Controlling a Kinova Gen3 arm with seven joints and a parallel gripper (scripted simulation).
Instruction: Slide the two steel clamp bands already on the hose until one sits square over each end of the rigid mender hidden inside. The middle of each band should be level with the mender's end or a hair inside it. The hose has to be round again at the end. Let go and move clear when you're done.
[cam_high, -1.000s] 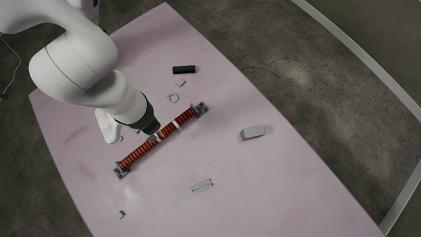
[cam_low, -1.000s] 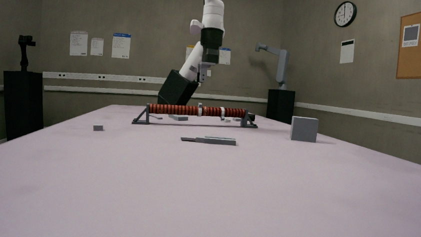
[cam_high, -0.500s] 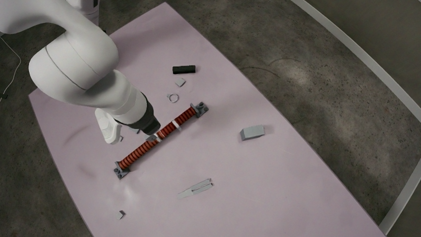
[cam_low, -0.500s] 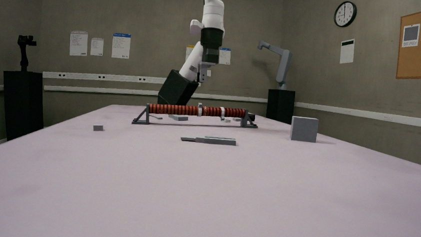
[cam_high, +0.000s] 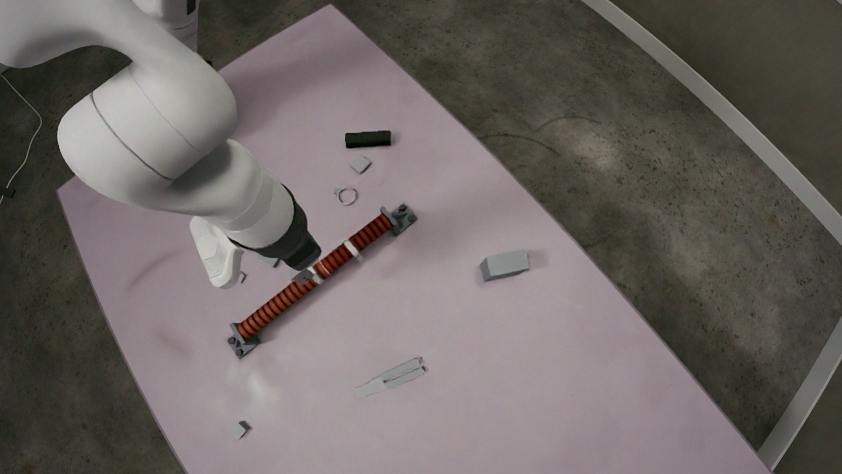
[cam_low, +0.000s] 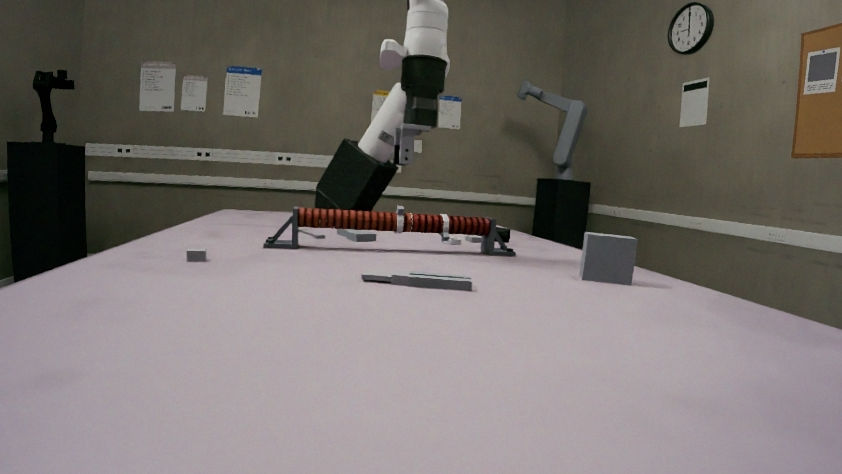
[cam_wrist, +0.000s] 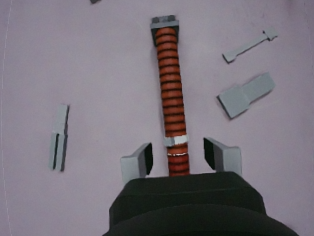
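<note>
Wrist view: ribbed orange hose (cam_wrist: 170, 88), steel band (cam_wrist: 177, 141).

Tool (cam_wrist: 178, 155) wide open, pointing down

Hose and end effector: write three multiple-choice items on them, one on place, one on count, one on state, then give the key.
1. Where is the end effector relative to the hose?
A. Above it, fingers either side
B. Resting on the mat beside the grey block
C. Over the black cylinder

2. How many pale bands are on the hose?
A. One
B. Two
C. Four

3. What state is the end effector in?
A. Shut on a band
B. Shut on nothing
C. Open, holding nothing

Key: 1 A, the wrist view shows a finger on each side of the hose. 2 B, one band and another show in the top view. 3 C, the fingers stand wide apart with nothing between them.
</note>
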